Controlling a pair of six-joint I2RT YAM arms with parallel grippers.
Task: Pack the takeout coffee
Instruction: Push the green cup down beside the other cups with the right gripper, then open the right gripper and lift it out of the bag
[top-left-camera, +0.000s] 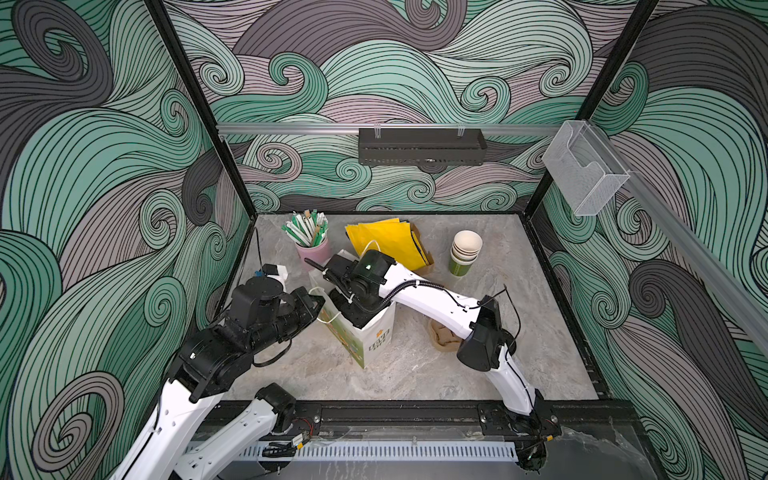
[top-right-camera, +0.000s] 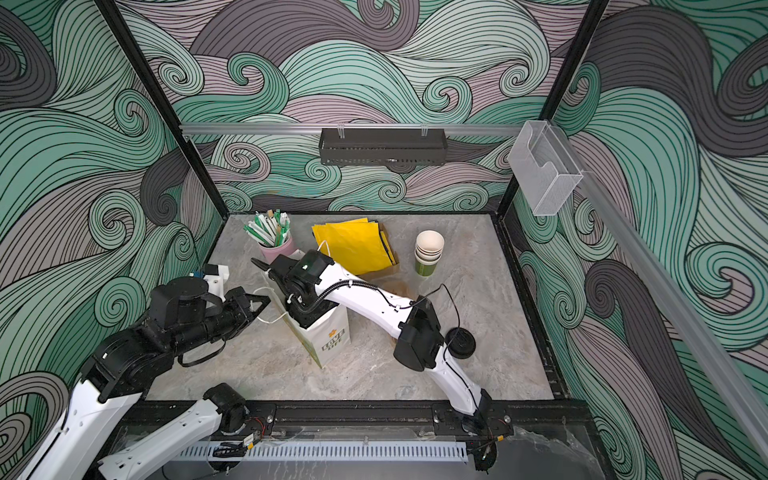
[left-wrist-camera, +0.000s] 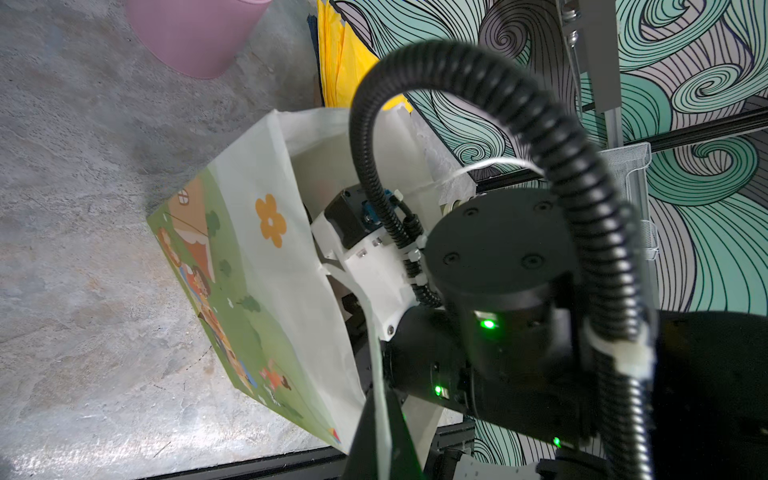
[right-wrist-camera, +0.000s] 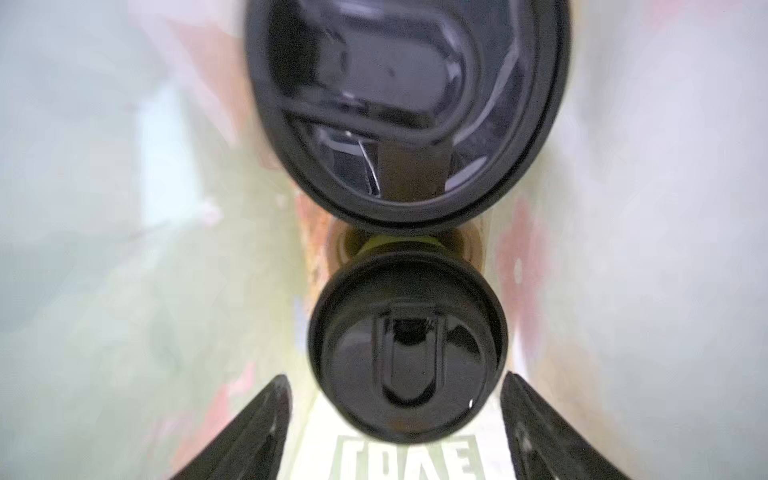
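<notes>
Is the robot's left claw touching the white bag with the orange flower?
Touching. In the left wrist view the left gripper is shut on the white bag at its handle, with the thin loop pinched between its jaws.

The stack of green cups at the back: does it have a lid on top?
No, the stack of cups shows the open cream inside of its top cup in both top views, with nothing covering it.

One bag (top-left-camera: 374, 340), one cup stack (top-left-camera: 465, 253), one loose lid (top-right-camera: 461, 343), two bagged lids (right-wrist-camera: 407, 357).

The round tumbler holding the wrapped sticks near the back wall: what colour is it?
Pale pink. The round tumbler shows best in a top view.
</notes>
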